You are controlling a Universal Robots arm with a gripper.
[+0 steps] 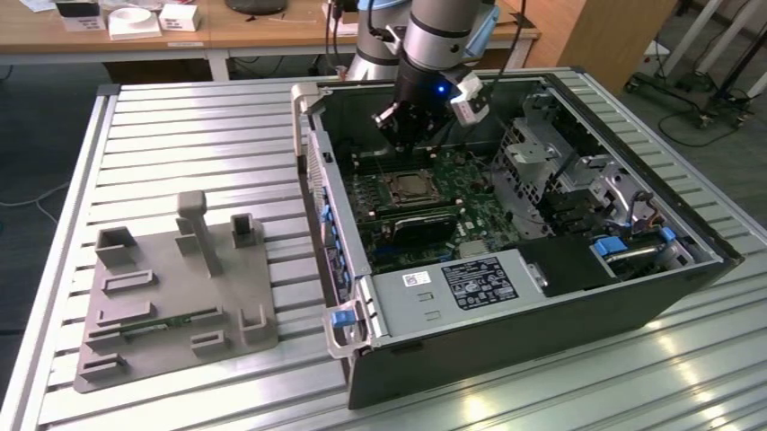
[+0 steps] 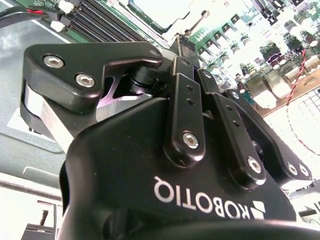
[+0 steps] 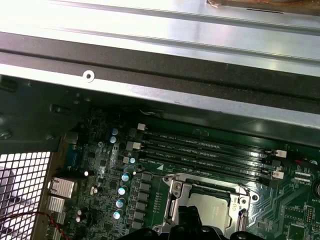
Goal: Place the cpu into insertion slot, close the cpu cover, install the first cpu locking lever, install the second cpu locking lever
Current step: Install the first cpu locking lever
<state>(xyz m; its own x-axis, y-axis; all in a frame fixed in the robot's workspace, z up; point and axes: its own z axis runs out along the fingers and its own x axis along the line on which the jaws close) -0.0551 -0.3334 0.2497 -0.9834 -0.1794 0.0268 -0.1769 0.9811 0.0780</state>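
The open computer case point(image 1: 515, 350) lies on a slatted metal table point(image 1: 204, 135). The arm reaches into it from 12 o'clock in the exterior view. The gripper point(image 1: 405, 141) hangs over the green motherboard point(image 1: 470, 167), close to the rear wall of the case. Its fingers point(image 3: 188, 216) look pressed together and hold nothing between them.

The cpu point(image 3: 212, 209) sits in its socket on the motherboard, with the dull silver top facing up. In the exterior view it is at about 6 o'clock from the gripper, near but not touching. The cpu cover point(image 3: 176, 196) seems to lie flat around the chip as a silvery frame, and the chip shows through its window. I cannot tell whether the locking levers are latched. In the first wrist view, the dark fingertips stand just beside the edge of the socket. The row of long memory slots point(image 3: 205, 150) runs on the other side of the socket.

A grey box with a white label point(image 1: 480, 280) is inside the case, at 5 o'clock from the socket. A grey plastic fixture point(image 1: 168, 287) rests on the table, well apart, at 8 o'clock from the case.
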